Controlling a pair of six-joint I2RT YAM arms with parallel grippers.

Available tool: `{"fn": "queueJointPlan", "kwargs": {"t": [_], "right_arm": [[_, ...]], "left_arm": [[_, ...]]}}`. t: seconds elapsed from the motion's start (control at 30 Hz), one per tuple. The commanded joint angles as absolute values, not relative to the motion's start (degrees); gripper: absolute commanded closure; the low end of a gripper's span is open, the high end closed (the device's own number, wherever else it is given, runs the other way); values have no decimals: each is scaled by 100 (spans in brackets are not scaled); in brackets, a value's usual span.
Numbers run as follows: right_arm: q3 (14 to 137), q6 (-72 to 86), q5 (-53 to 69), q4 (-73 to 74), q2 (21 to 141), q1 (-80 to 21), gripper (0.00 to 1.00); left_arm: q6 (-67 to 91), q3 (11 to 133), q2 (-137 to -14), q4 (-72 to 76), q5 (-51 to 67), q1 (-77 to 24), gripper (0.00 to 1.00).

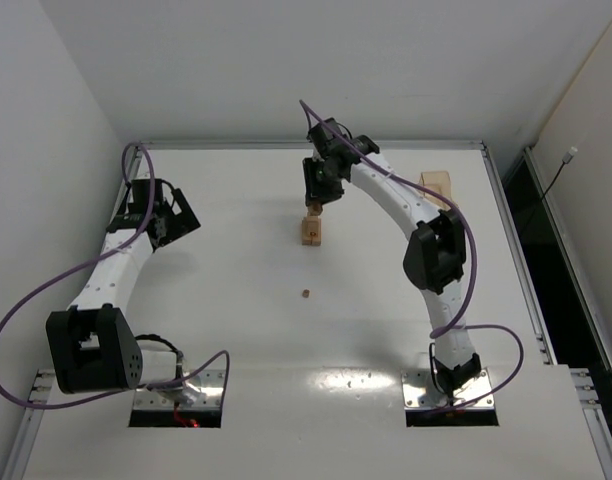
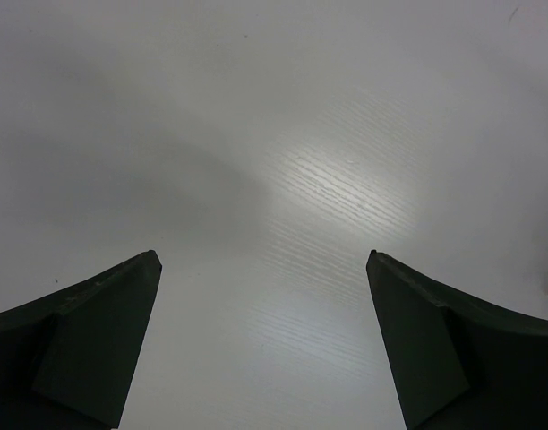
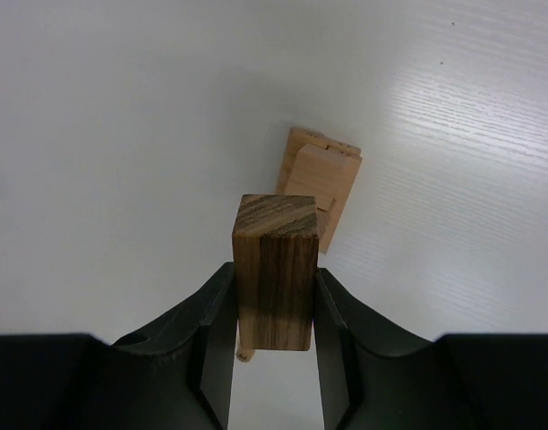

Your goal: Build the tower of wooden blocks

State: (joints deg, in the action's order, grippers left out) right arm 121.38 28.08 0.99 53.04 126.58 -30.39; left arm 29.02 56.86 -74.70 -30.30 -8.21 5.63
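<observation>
R gripper [image 3: 274, 276] is clamping a small brown rectangular wooden block w/ dark grain [image 3: 276, 224] btwn both fingers. The block is standing on end, its end-grain face pointing toward the wrist cam. It's hanging over the white table [image 3: 95, 107], right by the low stack of light-brown wooden blocks [image 3: 319, 175]. The stack is showing just past the held block's top edge in wrist view. Can't tell if the two are touching.

In top view the stack is sitting mid-table toward the far side, w/ R arm reaching over to it. A tiny brown wooden piece [image 1: 304, 294] is lying alone nearer the arm bases, well apart from the stack.

L gripper [image 2: 265, 260] is hovering over bare table at the left side, fingers [image 2: 95, 331] spread wide & holding nothing.
</observation>
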Motion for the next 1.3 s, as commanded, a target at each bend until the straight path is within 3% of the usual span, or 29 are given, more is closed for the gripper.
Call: {"fn": "queueJointPlan", "kwargs": {"t": [0.0,1.27], "right_arm": [[12243,3269,0,5317,12708,-3094,100],[12665,3437,-369,5520,13315,-3138,100]], "left_arm": [[2962,5669,-7374,-2883,-817,624,0],[3015,5555,-7321,-2777,-765,624,0]]}}
